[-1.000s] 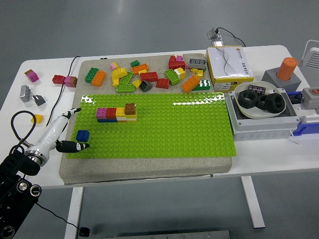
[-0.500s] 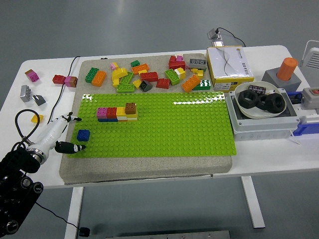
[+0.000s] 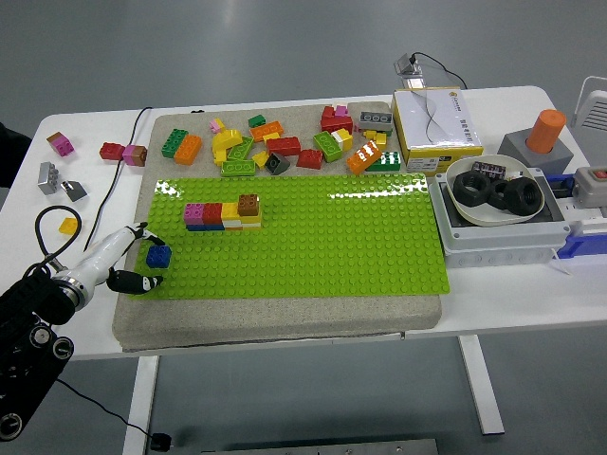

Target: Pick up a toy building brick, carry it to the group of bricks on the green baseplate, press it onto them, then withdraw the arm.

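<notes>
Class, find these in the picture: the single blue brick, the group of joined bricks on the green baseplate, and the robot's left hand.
blue brick (image 3: pixel 158 256), head view, its top studs.
group of joined bricks (image 3: pixel 223 213), head view, the yellow brick mid-row.
left hand (image 3: pixel 121 259), head view, middle of the hand.

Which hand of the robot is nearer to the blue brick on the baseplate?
Left. The left hand is at the baseplate's left edge, its fingers on either side of the blue brick, not visibly gripping it. The right hand is not in view.

No text, label, brand or number can be read. The yellow-sided box (image 3: pixel 437 120) at the upper right of the frame carries print far too small to make out.
</notes>
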